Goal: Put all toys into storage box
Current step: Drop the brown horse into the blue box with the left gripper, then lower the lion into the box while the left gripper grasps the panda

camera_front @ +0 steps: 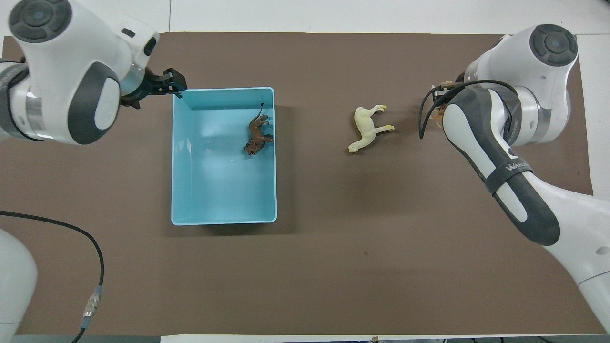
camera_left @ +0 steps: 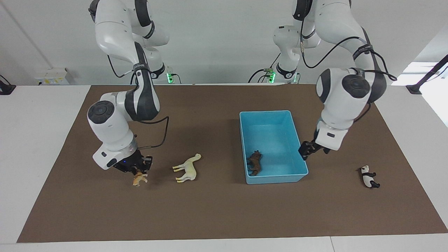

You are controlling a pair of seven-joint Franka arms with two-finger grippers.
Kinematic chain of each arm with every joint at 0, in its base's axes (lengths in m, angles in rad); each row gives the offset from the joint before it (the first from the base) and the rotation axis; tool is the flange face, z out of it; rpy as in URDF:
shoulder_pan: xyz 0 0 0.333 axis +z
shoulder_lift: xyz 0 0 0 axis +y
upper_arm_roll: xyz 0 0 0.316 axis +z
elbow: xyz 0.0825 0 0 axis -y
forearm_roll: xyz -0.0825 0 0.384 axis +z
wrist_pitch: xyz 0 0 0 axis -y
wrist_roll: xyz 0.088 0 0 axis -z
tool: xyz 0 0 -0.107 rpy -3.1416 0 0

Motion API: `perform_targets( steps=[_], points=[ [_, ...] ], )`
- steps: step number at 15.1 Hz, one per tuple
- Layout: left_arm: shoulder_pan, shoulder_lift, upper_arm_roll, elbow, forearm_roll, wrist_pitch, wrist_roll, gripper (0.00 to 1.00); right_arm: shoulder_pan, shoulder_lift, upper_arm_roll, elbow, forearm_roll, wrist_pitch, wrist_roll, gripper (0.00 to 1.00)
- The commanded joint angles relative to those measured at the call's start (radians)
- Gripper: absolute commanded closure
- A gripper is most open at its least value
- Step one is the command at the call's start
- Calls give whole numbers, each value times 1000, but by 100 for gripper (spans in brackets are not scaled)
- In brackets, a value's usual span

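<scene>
Left gripper [camera_left: 308, 151] jaws apart, empty, over storage box [camera_left: 294, 122] wall toward left arm's end. Lion [camera_left: 255, 162] on its side inside box, long axis running nearer-farther, head toward robots. Right gripper [camera_left: 140, 170] jaws clamped on leopard [camera_left: 139, 179], just over mat [camera_left: 217, 210]. Horse [camera_left: 188, 168] on its side between leopard and box, head toward robots. Panda [camera_left: 368, 176] on mat toward left arm's end.
</scene>
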Motion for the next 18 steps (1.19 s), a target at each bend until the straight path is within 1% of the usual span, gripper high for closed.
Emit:
perform_targets(
  steps=[1, 2, 3, 4, 5, 6, 8, 9, 12, 13, 15, 16, 17, 18],
  points=[
    [114, -10, -7, -72, 13, 139, 231, 0, 146, 41, -6, 222, -3, -160, 210, 100],
    [139, 9, -7, -67, 21, 171, 280, 0, 193, 66, -6, 279, -3, -180, 253, 100],
    [168, 53, -7, -60, 42, 203, 328, 0, 244, 90, -6, 336, -3, -179, 298, 100],
    [202, 91, -7, -47, 62, 246, 366, 0, 293, 107, -6, 367, -3, -165, 327, 100],
    [236, 124, -9, -35, 68, 297, 386, 0, 331, 111, -3, 371, 0, -138, 340, 100],
    [259, 162, -10, -33, 65, 360, 402, 0, 368, 117, 1, 369, 12, -86, 355, 100],
    [274, 228, -10, -29, 64, 455, 406, 0, 453, 158, 1, 368, 12, -3, 427, 100],
    [285, 240, -9, -29, 67, 473, 411, 0, 479, 181, 1, 370, 12, 29, 453, 100],
    [317, 244, -10, -32, 58, 490, 524, 0, 554, 264, -2, 376, 11, 152, 518, 100],
    [325, 247, -10, -39, 55, 512, 526, 0, 577, 281, -5, 376, 3, 163, 527, 100],
    [322, 245, -10, -67, 45, 541, 525, 0, 617, 284, -5, 362, 1, 207, 562, 100],
    [322, 244, -10, -75, 44, 547, 525, 0, 620, 281, -5, 359, 1, 211, 588, 73],
    [320, 242, -10, -82, 44, 547, 523, 0, 632, 279, -5, 358, 3, 211, 620, 8],
    [323, 236, -9, -104, 45, 550, 521, 0, 639, 279, -5, 359, 4, 197, 658, 0]
  ],
)
